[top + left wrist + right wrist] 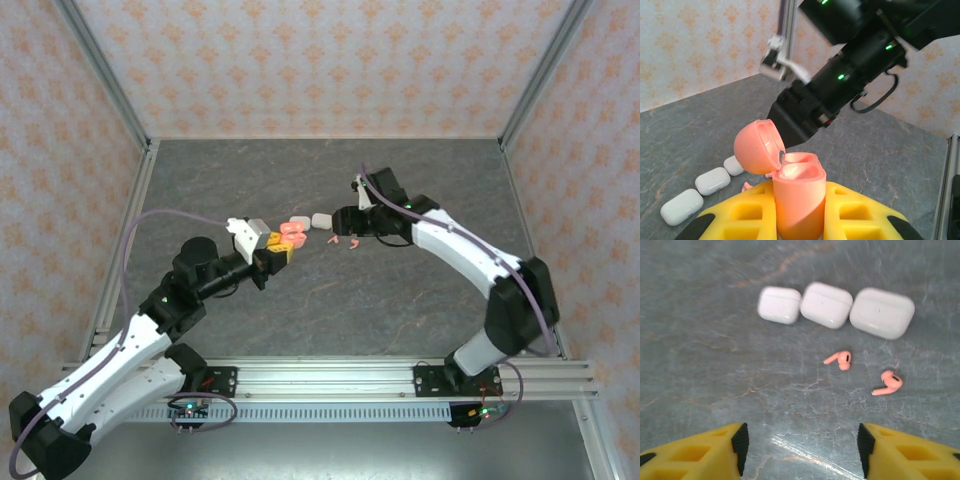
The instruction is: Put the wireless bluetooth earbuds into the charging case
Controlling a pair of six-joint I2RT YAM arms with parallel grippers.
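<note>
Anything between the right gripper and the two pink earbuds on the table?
Nothing visible. The open right gripper hangs over bare grey table, both small salmon-pink stemmed earbuds just ahead; three white rounded cases lie beyond them.

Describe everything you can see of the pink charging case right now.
The pink charging case is a smooth, glossy salmon plastic pebble, roughly upright between the yellow fingers of the left gripper, which press its sides. Its rounded lid is hinged open, tipped back to the left in the left wrist view. The two wells in its top look empty.
</note>
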